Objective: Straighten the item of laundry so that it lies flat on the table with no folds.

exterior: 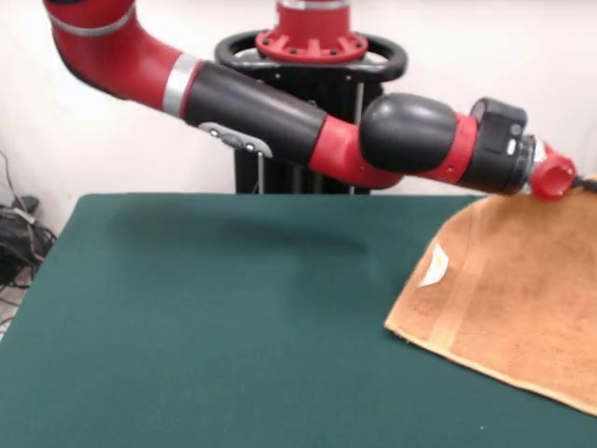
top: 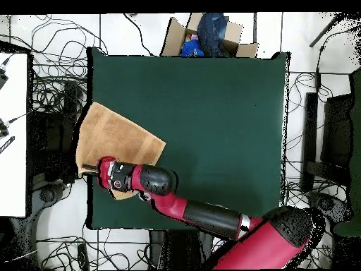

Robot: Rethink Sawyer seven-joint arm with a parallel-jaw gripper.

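Observation:
The item of laundry, an orange-tan towel [exterior: 513, 299], is held up by my gripper over the right side of the dark green table [exterior: 215, 317], with a white tag [exterior: 435, 266] near its left corner and a woven band along that end. From above, the towel [top: 116, 137] spreads over the table's [top: 211, 120] left edge and partly hangs past it. My gripper [exterior: 586, 183] pokes out beyond the red wrist cap at the towel's far edge. In the overhead view the gripper [top: 88, 169] sits at the towel's lower left corner. It is closed and holds the cloth.
The arm [exterior: 280, 117] stretches low across the back of the table. A cardboard box [top: 204, 35] with blue items stands just beyond the table's top edge in the overhead view. Cables [top: 49, 77] cover the floor around it, and a white surface [top: 13, 134] borders the left.

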